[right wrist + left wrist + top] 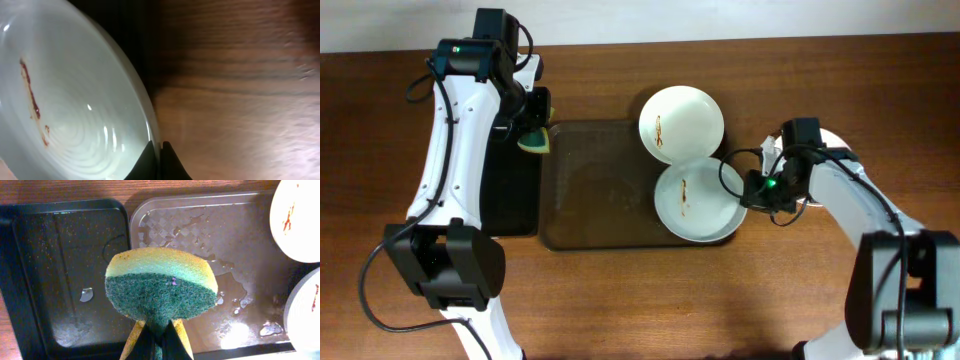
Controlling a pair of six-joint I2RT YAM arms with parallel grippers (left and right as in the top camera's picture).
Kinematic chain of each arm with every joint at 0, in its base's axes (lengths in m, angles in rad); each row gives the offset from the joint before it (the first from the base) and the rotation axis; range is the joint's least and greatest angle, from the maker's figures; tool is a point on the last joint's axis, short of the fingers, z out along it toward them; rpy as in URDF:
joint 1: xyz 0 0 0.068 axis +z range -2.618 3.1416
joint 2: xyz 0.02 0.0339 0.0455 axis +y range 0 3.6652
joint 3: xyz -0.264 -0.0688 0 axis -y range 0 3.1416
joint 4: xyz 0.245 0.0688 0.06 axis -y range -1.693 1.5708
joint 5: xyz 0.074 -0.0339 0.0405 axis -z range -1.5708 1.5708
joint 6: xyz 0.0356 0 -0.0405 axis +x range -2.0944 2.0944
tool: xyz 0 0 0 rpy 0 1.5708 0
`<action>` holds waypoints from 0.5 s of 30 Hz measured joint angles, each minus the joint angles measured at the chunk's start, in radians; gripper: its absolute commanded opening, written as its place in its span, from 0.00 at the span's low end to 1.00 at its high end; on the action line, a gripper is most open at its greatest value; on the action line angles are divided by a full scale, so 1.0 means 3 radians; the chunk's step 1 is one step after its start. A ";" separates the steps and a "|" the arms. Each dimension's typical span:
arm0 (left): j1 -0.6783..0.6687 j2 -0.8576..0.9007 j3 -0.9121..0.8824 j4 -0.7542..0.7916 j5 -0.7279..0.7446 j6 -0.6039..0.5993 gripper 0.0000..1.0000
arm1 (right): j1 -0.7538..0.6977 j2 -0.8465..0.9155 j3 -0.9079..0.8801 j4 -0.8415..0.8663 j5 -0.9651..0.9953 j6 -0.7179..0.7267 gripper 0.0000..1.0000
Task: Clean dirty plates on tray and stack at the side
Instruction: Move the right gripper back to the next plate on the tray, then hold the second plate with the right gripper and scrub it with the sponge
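Note:
Two dirty plates lie at the right end of the brown tray [590,200]. The far plate [682,122] overhangs the tray's back edge. The near plate [698,203] has a brown smear in its middle. My right gripper [752,190] is shut on the near plate's right rim; the right wrist view shows the fingers [159,147] pinching that rim, with the plate [75,100] tilted. My left gripper [533,130] is shut on a yellow-green sponge [160,285] over the tray's back left corner. The left wrist view shows the wet tray [200,240] and both plates [300,220], [305,315].
A narrower glossy black tray [510,190] lies against the brown tray's left side, also in the left wrist view [60,270]. A white rounded edge [835,137] shows behind my right arm. Bare wooden table [650,300] lies in front.

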 measured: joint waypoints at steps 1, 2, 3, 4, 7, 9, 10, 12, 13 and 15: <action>0.0000 0.0000 0.0000 -0.0001 0.0000 0.0000 0.01 | 0.0090 -0.0111 -0.0009 -0.0010 -0.0034 0.0146 0.04; 0.0000 0.0000 0.0000 -0.0005 0.0000 0.0000 0.01 | 0.0209 -0.0216 -0.0009 -0.0008 -0.0037 0.0296 0.04; 0.0000 0.0000 0.0000 -0.0008 0.0000 0.0000 0.01 | 0.0360 -0.0314 -0.0009 -0.0001 -0.0005 0.0482 0.04; 0.0000 0.0000 0.0000 -0.0014 0.0000 0.0001 0.01 | 0.0493 -0.0359 -0.0009 0.0013 0.0031 0.0619 0.04; 0.0000 0.0000 0.0000 -0.0014 0.0000 0.0001 0.01 | 0.1094 -0.0333 -0.0010 0.0271 0.0544 0.1324 0.04; 0.0000 0.0000 0.0000 -0.0013 -0.0001 0.0001 0.01 | 0.1523 -0.0159 -0.0011 0.0542 0.0866 0.1830 0.04; 0.0000 0.0001 0.0000 -0.0015 0.0000 0.0001 0.01 | 0.1658 -0.0001 -0.0011 0.0696 0.0961 0.2049 0.04; 0.0000 0.0001 0.0000 -0.0018 0.0000 0.0001 0.01 | 0.1785 0.0262 -0.0011 0.0827 0.1035 0.2289 0.04; 0.0000 0.0000 0.0000 -0.0020 0.0001 0.0001 0.01 | 0.1804 0.0356 -0.0010 0.0861 0.1048 0.2377 0.04; -0.0006 0.0001 0.0000 -0.0011 0.0039 0.0001 0.01 | 0.1811 0.0380 0.0015 0.1027 0.1073 0.2464 0.05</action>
